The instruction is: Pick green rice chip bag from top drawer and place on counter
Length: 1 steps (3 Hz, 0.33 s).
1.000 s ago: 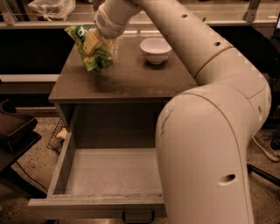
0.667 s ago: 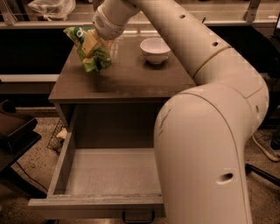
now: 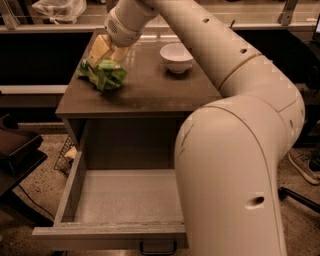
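Note:
The green rice chip bag [image 3: 103, 74] lies crumpled on the left part of the counter [image 3: 160, 92]. My gripper [image 3: 109, 51] hangs just above the bag's far edge, and its pale fingers [image 3: 99, 48] stand apart with nothing between them. The top drawer [image 3: 125, 197] is pulled out below the counter and its flat bottom is bare. Its dark handle [image 3: 157, 247] shows at the lower edge. My big white arm covers the drawer's right side.
A white bowl [image 3: 176, 56] stands on the counter's far right part. A clear plastic bag [image 3: 59, 8] lies on the shelf behind. A dark object [image 3: 17, 150] and a wire basket [image 3: 65, 155] sit on the floor to the left of the cabinet.
The bag has gone from hanging in the gripper to lying on the counter. The fingers have spread and let it go.

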### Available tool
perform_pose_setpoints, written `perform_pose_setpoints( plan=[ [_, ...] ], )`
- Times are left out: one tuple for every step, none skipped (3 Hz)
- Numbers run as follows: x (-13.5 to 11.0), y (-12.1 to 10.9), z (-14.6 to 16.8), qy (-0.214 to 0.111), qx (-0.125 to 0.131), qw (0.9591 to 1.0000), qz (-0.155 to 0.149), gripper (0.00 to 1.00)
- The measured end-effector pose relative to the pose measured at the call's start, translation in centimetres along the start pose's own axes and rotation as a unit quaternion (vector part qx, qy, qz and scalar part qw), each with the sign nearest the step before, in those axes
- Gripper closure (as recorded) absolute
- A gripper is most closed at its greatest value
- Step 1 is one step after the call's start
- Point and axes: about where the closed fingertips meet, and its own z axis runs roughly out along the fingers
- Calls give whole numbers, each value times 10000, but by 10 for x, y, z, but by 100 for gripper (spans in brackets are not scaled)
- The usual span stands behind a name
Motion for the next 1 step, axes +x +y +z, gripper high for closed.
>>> perform_pose_setpoints(
  plan=[
    [0,1,3,14,-11,10000,-2,0]
  ],
)
